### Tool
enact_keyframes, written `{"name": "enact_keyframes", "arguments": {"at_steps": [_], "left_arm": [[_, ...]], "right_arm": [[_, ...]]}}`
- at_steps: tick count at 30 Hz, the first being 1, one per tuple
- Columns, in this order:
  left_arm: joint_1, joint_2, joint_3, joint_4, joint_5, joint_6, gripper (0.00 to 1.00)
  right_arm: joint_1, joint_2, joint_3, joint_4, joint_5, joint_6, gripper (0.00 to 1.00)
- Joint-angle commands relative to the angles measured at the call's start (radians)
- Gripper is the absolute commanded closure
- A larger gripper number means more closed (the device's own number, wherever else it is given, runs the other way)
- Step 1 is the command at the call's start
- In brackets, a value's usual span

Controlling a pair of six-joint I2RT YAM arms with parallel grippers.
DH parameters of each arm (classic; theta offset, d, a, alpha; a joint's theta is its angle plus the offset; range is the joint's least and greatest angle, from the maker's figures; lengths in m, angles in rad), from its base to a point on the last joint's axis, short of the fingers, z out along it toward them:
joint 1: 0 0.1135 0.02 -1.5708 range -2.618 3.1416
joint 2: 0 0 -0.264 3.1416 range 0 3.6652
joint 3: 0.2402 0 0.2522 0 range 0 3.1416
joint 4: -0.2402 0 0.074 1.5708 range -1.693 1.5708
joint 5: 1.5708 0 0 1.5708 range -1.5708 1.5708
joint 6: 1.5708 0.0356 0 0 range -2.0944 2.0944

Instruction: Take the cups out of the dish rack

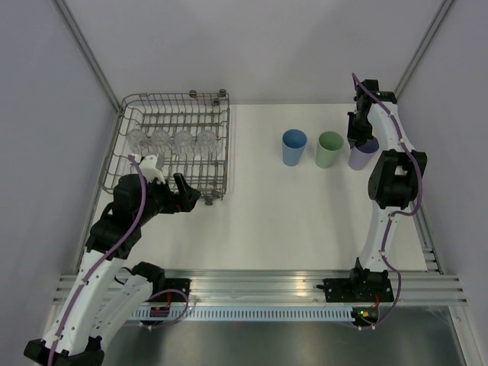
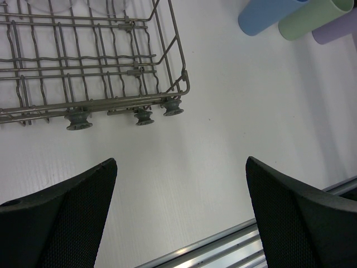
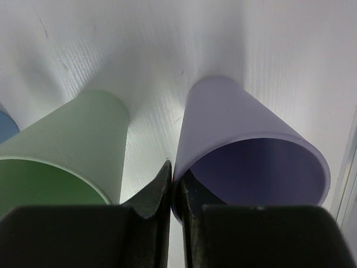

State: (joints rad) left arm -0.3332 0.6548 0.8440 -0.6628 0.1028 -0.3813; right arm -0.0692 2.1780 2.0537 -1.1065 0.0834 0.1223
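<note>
The grey wire dish rack (image 1: pixel 226 145) stands at the far left with several clear cups (image 1: pixel 171 141) in a row inside it. The blue cup (image 1: pixel 293 147), green cup (image 1: pixel 329 149) and purple cup (image 1: pixel 364 155) stand upright in a row on the table at the far right. My right gripper (image 1: pixel 357 137) is shut on the purple cup's rim (image 3: pixel 234 117), one finger inside and one outside, right beside the green cup (image 3: pixel 72 139). My left gripper (image 1: pixel 191 194) is open and empty, just off the rack's near right corner (image 2: pixel 178 89).
The rack's small round feet (image 2: pixel 144 117) rest on the white table. A metal rail (image 2: pixel 234 240) runs along the near table edge. The grey walls close in at left and right; the right wall is near the purple cup.
</note>
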Motion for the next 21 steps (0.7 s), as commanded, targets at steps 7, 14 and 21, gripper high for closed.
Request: {"name": "enact_keyframes", "arguments": {"at_steps": [7,14,21], "left_arm": [[-0.001,0.006,-0.006,0.006,-0.014,0.036,0.0],[-0.003,0.006,-0.006,0.006,-0.014,0.035,0.0],[-0.003,0.008,-0.006,0.005,-0.02,0.035,0.0]], "right_arm": [[-0.003,-0.037,0.019,0.007,0.004,-0.009,0.8],[-0.007,-0.073,0.013,0.014,-0.01,-0.013,0.75],[-0.011,-0.133,0.008,0.008,-0.007,-0.01,0.72]]}}
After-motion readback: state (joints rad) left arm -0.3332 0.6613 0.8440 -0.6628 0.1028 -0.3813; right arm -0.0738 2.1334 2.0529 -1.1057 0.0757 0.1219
